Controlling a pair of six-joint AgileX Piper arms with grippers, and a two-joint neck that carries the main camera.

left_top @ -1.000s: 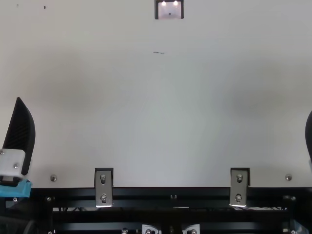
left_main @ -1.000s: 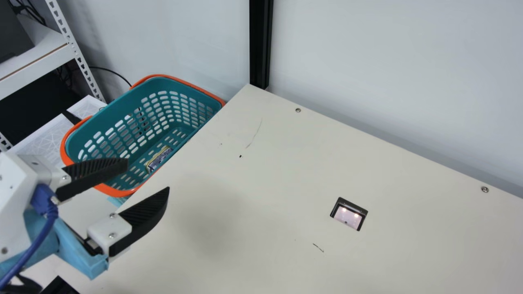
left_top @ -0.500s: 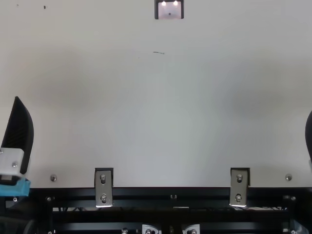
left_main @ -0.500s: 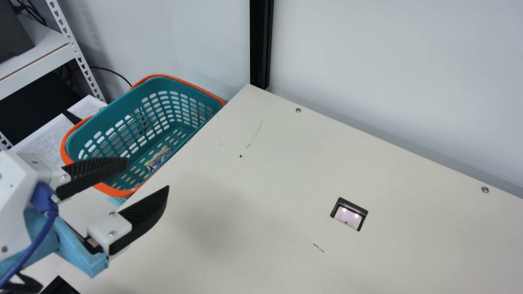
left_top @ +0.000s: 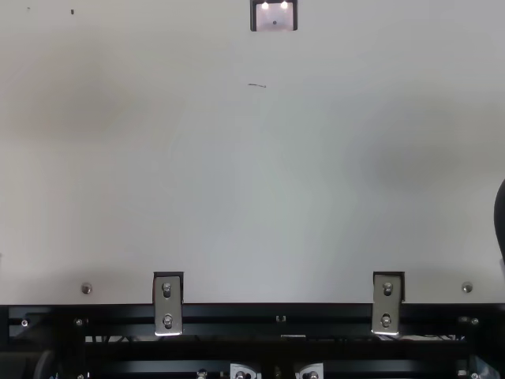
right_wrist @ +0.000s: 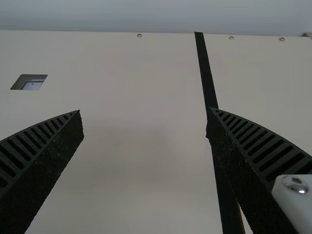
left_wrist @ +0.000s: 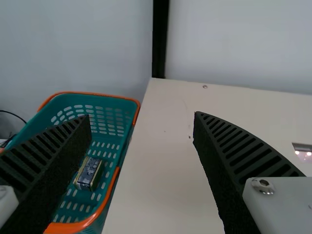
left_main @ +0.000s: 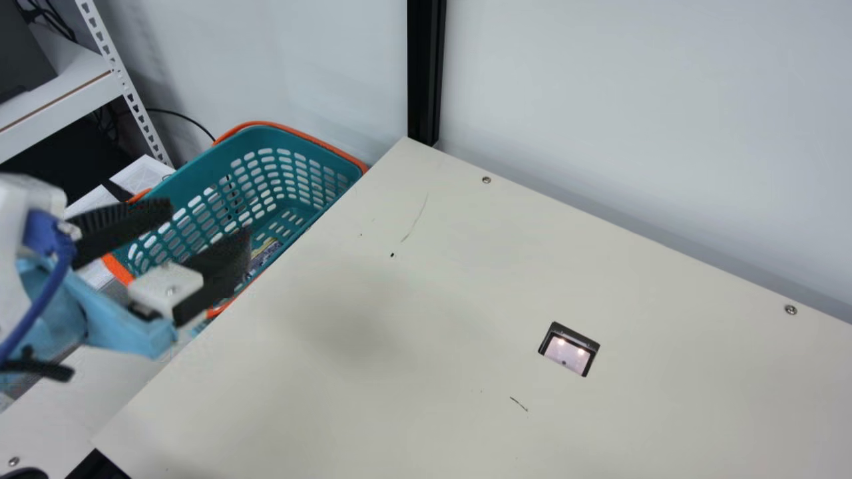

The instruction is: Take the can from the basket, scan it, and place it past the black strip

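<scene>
While empty (wide open at left gripper point(left_wrist: 142, 116), right gripper point(right_wrist: 144, 110)), have yet to lift can point(left_wrist: 89, 173) from basket point(left_wrist: 73, 227), scan, place past black strip point(right_wrist: 205, 73).

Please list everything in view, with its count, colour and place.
can: one, dark blue and yellowish, in the basket
basket: one, teal with orange rim, beside the table
table: one, cream, centre
scanner window: one, dark-framed, set in the table
black strip: one, black, across the table's right part
brackets: two, silver, table's near edge
screws: several, silver, in the table
post: one, black, behind the table
shelf: one, white, far left
left gripper: one, black fingers open, near the basket
right gripper: one, black fingers open, table's right side
</scene>
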